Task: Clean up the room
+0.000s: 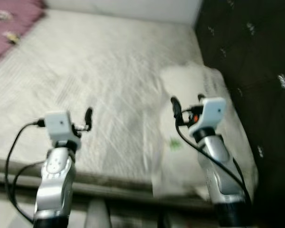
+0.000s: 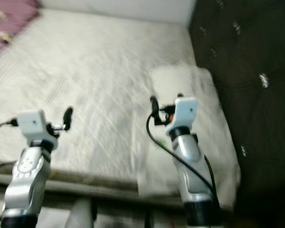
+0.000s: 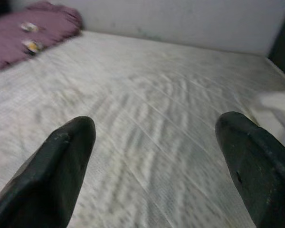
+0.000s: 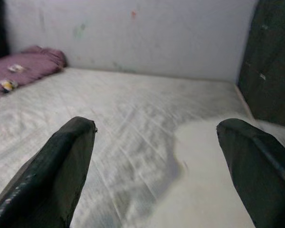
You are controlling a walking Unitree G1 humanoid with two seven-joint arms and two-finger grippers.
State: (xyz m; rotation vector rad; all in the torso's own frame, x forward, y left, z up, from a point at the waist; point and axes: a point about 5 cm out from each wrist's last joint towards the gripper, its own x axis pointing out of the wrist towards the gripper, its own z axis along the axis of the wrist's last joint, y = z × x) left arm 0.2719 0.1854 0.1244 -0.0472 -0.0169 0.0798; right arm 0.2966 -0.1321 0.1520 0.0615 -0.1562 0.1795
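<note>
A white quilted mattress [image 1: 99, 71] spreads out in front of me. A white pillow [image 1: 180, 80] lies on its right side, against the dark headboard. My left gripper [image 1: 80, 121] hovers open over the near left part of the mattress, nothing between its fingers [image 3: 61, 161]. My right gripper [image 1: 187, 100] hovers open high above the pillow [image 4: 213, 156], also empty. A crumpled purple blanket [image 1: 9, 23] with small light patches lies at the far left corner of the bed.
A dark tufted headboard [image 1: 247, 47] runs along the right side. A white wall [image 4: 133, 33] closes the far end. The bed's near edge [image 1: 109, 183] sits right below my arms. The picture is slightly blurred.
</note>
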